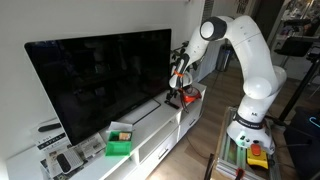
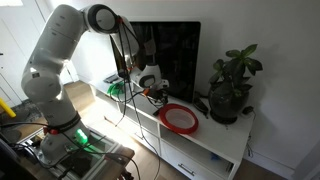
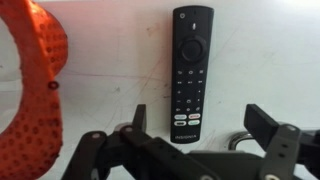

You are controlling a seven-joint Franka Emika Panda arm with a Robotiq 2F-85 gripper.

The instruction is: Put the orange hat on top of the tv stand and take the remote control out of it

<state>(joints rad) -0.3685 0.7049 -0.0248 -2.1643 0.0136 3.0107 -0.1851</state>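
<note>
Hovering over the remote (image 3: 192, 70), the claw (image 3: 200, 125) is released: both fingers stand spread, one to each side of the remote's lower end, touching nothing. The orange hat (image 3: 35, 100) lies on the white table (image 3: 110, 50), just beside the remote and apart from it.

Step in hand: the hat is placed and the remote lies outside it, so the task is judged close to complete.

Next move: lift straight up, clear of the hat's rim. If the remote needs shifting, descend and close across its narrow width.

Arm pose: in an exterior view the arm (image 2: 60, 40) arches from its base over the table, wrist pointing down in front of the television (image 2: 175, 50). The claw's height is hard to read at that distance.
</note>
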